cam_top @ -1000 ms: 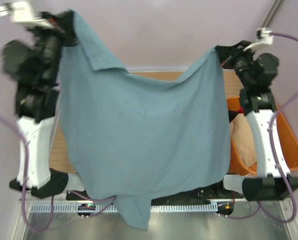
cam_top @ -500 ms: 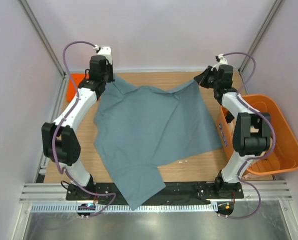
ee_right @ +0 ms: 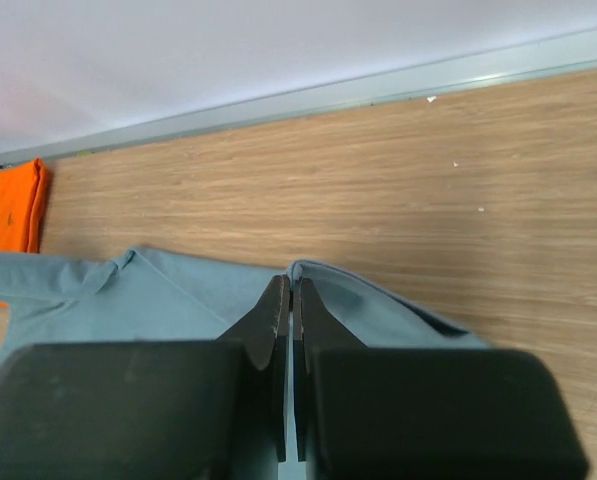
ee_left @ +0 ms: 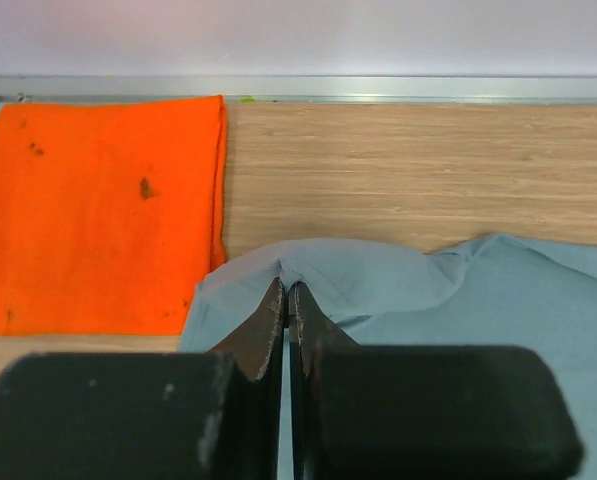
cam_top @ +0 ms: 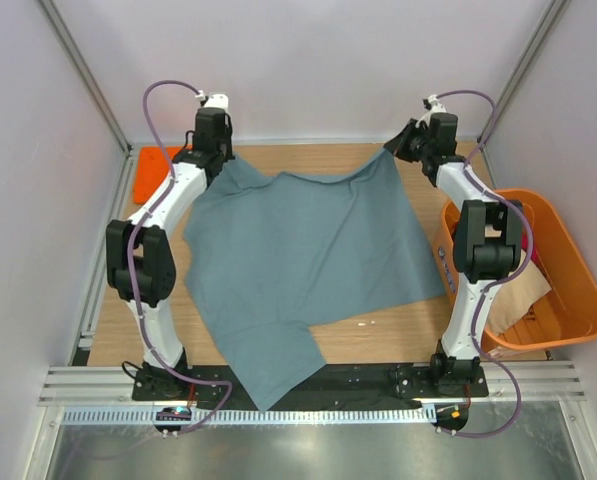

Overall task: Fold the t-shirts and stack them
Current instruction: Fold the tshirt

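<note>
A large grey-blue t-shirt (cam_top: pixel 308 250) lies spread over the wooden table, one part hanging over the near edge. My left gripper (cam_top: pixel 221 162) is shut on its far left corner, the cloth pinched at the fingertips (ee_left: pixel 286 288). My right gripper (cam_top: pixel 391 150) is shut on the far right corner, a fold of cloth between its tips (ee_right: pixel 292 283). Both arms reach far back, low over the table. A folded bright orange t-shirt (cam_top: pixel 158 160) lies flat at the far left corner, also seen in the left wrist view (ee_left: pixel 98 210). A beige t-shirt (cam_top: pixel 523 295) lies in the tub.
A rigid orange plastic tub (cam_top: pixel 578 255) stands off the table's right side next to the right arm. Bare wood (ee_left: pixel 428 170) runs between the shirt's far edge and the metal rail at the back wall. The arm bases stand at the near edge.
The shirt hung high and close to the camera a second ago. Both arms have carried it down and back, and it now lies on the table with its far corners still held up.
</note>
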Available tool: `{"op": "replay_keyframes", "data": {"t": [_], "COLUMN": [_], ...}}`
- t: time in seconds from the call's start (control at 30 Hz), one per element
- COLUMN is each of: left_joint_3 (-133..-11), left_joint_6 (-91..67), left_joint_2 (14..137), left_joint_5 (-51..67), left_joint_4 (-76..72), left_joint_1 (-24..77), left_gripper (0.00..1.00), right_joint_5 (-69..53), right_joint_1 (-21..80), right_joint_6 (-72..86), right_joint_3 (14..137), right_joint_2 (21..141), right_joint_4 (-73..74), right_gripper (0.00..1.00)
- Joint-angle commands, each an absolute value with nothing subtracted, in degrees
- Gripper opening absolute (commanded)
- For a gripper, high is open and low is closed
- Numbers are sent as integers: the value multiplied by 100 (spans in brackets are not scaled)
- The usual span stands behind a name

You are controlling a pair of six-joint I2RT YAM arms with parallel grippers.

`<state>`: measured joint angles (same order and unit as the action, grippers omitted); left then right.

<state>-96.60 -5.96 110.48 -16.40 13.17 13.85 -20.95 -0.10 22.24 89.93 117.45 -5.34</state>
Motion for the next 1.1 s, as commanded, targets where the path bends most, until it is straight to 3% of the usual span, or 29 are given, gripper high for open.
{"op": "replay_keyframes", "data": {"t": [0.0, 0.43, 1.07], "left_joint_3": [-9792, -9160, -7621], "left_joint_6": [-1159, -2608, -3735], "left_joint_2": [10416, 9115, 7656], "left_joint_5": [-2109, -2698, -1802], "left_joint_4": [1528, 3655, 4464], "left_joint_1": [1362, 1292, 1283], "left_gripper": [0, 0, 0], "right_joint_5": [-2004, -1829, -1573], "right_joint_1": [-26, -149, -562], "right_joint_6": [2223, 2479, 2777], "right_joint_3": [9649, 10072, 9659], "right_joint_2": [11795, 11742, 10995], "right_joint_4": [-116, 1256, 2575], "right_gripper": [1, 1, 1]}}
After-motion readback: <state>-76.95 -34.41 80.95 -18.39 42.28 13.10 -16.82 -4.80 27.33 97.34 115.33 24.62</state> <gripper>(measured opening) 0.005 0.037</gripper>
